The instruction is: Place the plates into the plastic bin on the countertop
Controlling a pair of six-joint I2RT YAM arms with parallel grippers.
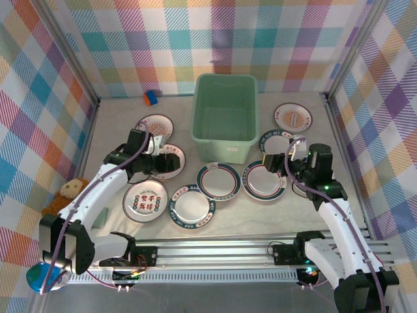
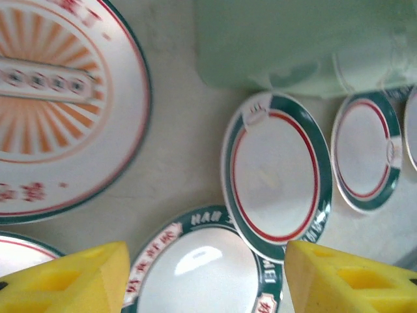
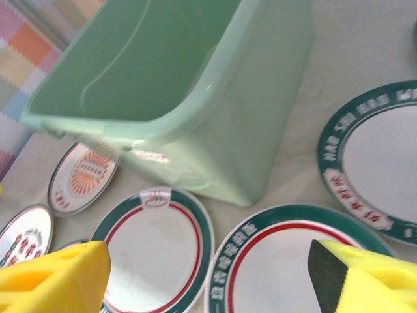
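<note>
Several white plates lie flat on the beige countertop (image 1: 114,140) round the mint-green plastic bin (image 1: 225,117), which holds nothing. My left gripper (image 1: 163,162) hovers open over an orange-patterned plate (image 1: 171,161). Its yellow fingers (image 2: 65,283) frame a teal-rimmed plate (image 2: 202,267), beside a red-ringed plate (image 2: 277,173) and a big sunburst plate (image 2: 58,111). My right gripper (image 1: 277,162) is open just in front of the bin's right corner. Its fingers (image 3: 55,280) straddle two teal-rimmed plates (image 3: 156,251) (image 3: 293,267), with the bin (image 3: 176,85) close above.
A small blue and red block (image 1: 151,98) lies at the back left by the plaid wall. A brown plush toy (image 1: 68,191) sits at the left edge. Aluminium rails (image 1: 260,251) run along the front. Two more plates (image 1: 292,116) (image 1: 154,125) flank the bin.
</note>
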